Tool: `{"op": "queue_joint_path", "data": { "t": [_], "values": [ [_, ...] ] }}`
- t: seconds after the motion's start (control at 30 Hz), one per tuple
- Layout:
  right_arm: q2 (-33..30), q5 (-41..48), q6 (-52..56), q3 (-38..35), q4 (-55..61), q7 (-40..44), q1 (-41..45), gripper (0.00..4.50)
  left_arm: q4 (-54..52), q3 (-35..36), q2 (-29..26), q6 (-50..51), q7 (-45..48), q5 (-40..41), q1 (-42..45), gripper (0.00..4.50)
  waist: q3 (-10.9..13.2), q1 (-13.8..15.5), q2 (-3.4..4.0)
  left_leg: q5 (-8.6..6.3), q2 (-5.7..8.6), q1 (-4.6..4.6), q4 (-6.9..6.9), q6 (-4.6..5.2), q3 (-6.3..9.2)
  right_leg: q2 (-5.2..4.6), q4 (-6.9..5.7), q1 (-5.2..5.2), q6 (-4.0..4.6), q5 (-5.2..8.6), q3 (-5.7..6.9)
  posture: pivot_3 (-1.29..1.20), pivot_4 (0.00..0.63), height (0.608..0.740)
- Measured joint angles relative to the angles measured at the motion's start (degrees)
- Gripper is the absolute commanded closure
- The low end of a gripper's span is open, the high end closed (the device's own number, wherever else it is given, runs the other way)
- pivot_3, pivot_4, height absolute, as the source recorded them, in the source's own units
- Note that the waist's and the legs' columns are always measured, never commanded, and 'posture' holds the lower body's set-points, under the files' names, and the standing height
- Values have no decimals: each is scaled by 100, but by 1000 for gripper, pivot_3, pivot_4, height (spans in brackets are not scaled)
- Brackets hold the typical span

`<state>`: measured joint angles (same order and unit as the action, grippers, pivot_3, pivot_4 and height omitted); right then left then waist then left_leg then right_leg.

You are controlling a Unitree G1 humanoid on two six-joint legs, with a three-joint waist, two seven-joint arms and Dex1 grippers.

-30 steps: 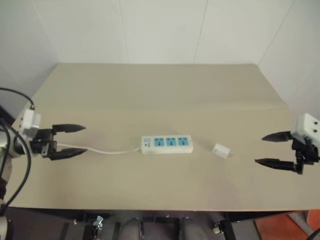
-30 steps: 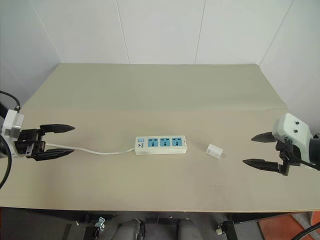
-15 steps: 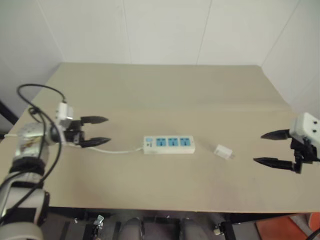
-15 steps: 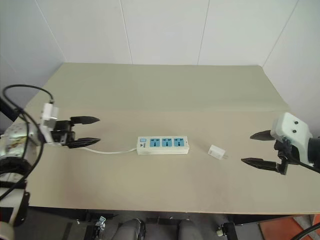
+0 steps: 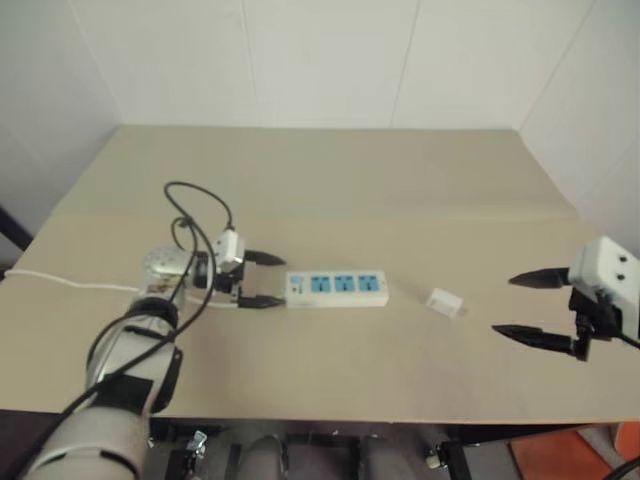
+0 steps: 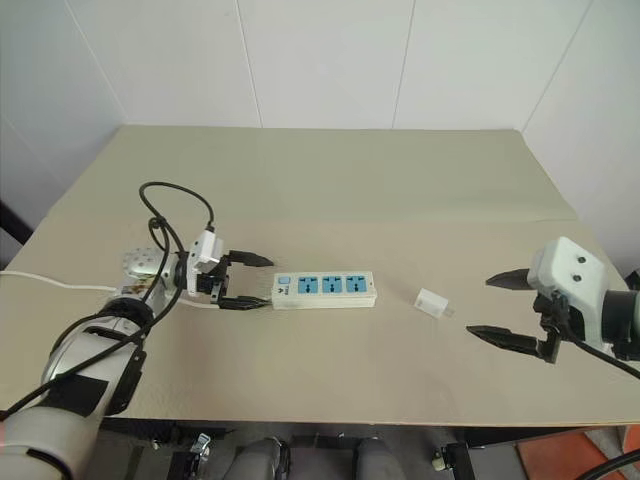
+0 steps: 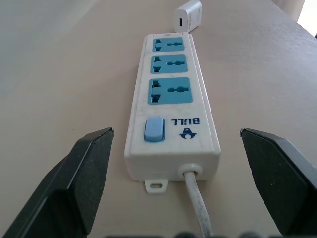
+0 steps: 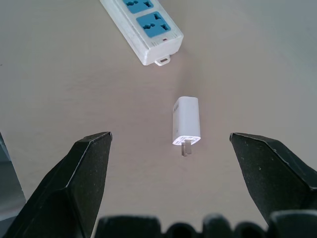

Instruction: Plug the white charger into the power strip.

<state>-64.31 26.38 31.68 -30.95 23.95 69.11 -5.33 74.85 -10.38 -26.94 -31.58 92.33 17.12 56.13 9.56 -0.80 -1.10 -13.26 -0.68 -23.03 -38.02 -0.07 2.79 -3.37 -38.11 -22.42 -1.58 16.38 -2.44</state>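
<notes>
White charger [image 8: 186, 120]: small rigid cube, likely light, smooth plastic that may slip. Best taken across its two flat sides, prongs left free. It lies on its side on the counter [image 5: 330, 190], straight ahead of the right tool [image 5: 532, 307] and near it, prongs toward that tool, whose jaws are spread wide and empty.

Power strip [image 7: 171, 99]: stiff bar, light enough to slide when pushed. Its switch end sits just ahead of the left tool [image 5: 263, 279], jaws wide, straddling the cord [image 7: 198, 203], not touching.
</notes>
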Motion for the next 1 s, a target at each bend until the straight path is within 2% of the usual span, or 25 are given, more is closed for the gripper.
{"op": "queue_joint_path", "data": {
  "t": [0.5,0.77,1.0],
  "values": [
    [37,148,142,-134,145,-142,-50,0,255,472,489,-89,-1212,-1490,1,37,1,19,-2,0,2,2,-3,0,3,-1,0,5,-1,-1,2,0,150,740],
    [37,162,141,-96,111,-175,-50,0,255,794,728,-28,-1231,-1685,1,37,1,20,-2,0,5,10,-3,0,4,-2,-1,14,-2,0,2,0,150,740],
    [59,161,143,-98,132,-192,-189,0,247,1002,783,161,-532,-1690,-15,37,1,13,-2,0,6,9,-4,0,4,-2,0,15,-3,1,2,0,150,740]
  ]
}}
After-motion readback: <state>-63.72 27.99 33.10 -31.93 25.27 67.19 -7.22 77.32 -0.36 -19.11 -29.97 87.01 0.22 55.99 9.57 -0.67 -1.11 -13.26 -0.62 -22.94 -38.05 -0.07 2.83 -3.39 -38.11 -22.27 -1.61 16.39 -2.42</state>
